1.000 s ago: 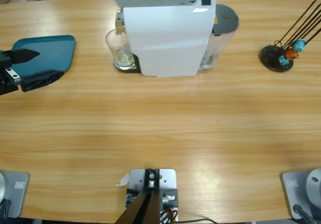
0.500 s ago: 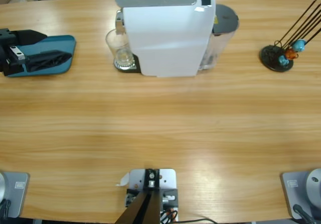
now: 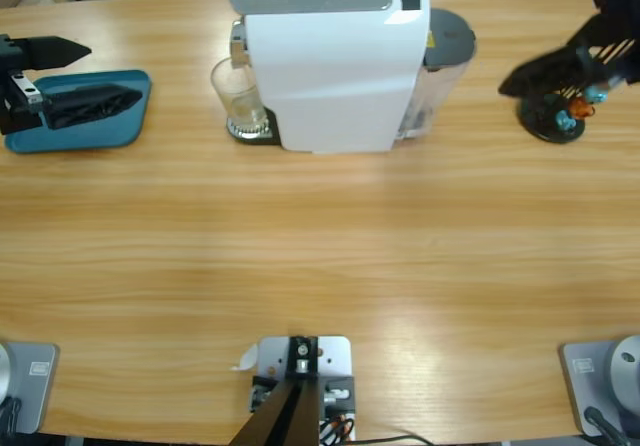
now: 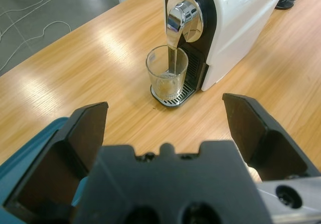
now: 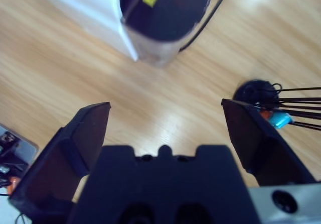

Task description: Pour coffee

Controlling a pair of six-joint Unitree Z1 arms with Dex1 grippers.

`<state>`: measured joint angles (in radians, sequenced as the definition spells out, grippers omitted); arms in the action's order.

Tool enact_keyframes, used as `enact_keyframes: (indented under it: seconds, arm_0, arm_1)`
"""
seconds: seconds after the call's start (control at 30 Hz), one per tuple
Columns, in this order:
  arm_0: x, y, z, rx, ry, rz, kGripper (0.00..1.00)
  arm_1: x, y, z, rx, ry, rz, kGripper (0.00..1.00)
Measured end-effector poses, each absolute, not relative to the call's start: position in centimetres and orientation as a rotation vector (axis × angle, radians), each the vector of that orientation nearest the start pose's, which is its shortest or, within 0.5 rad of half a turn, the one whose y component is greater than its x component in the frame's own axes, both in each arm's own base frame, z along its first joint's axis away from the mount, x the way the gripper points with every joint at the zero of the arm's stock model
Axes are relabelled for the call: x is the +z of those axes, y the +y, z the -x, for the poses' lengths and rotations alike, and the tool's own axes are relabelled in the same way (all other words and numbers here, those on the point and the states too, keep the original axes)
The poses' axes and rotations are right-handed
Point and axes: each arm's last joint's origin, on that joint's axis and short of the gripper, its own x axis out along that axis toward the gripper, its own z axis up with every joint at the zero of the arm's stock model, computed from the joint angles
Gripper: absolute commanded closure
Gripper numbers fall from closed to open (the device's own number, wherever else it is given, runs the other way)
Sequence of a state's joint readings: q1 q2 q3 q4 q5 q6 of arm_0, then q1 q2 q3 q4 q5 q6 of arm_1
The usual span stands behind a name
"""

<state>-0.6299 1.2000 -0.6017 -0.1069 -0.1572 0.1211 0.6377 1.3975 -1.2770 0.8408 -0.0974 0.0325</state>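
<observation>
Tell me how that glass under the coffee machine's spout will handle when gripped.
The glass looks smooth and clear, so probably slippery and breakable. It holds only shallow coffee, so likely light with little spill risk. Standing on the ridged drip tray, it may catch and tip if pushed.

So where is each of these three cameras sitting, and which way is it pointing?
High view: fixed above the table, looking down; the left gripper enters at the left edge over the teal tray, the right gripper at the upper right.
Left wrist view: on the left arm, looking along its open jaws at the glass under the spout.
Right wrist view: on the right arm, looking down past its open jaws at the capsule stand.
Shared: all three show the white coffee machine.
</observation>
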Motion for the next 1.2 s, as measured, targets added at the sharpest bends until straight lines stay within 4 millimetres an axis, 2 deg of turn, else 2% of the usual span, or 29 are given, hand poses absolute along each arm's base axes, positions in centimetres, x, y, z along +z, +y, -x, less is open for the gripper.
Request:
enact_keyframes:
  seconds: [0.13,0.23,0.37,0.43,0.67,1.2]
  arm_0:
    - [29.8,-11.8,-14.9,-0.801,0.443,-0.230,0.000]
    - [30.3,-11.5,-14.5,-0.803,0.418,-0.223,0.000]
    - [31.2,-10.9,-13.2,-0.845,0.373,-0.189,0.000]
    - [31.1,-10.7,-13.0,-0.849,0.402,-0.167,0.000]
    - [30.5,-10.8,-12.2,-0.947,0.488,-0.134,0.000]
    - [29.7,-11.8,-13.4,-0.982,0.539,-0.168,0.000]
  arm_1:
    - [37.2,11.1,-16.5,0.432,0.750,0.288,0.000]
    - [35.1,9.6,-14.5,0.431,0.595,0.225,0.000]
    - [32.1,8.6,-12.9,0.479,0.531,0.219,0.000]
    - [31.3,8.3,-12.4,0.494,0.495,0.202,0.000]
    - [31.3,8.0,-11.6,0.528,0.460,0.160,0.000]
    - [31.1,7.9,-11.7,0.511,0.452,0.168,0.000]
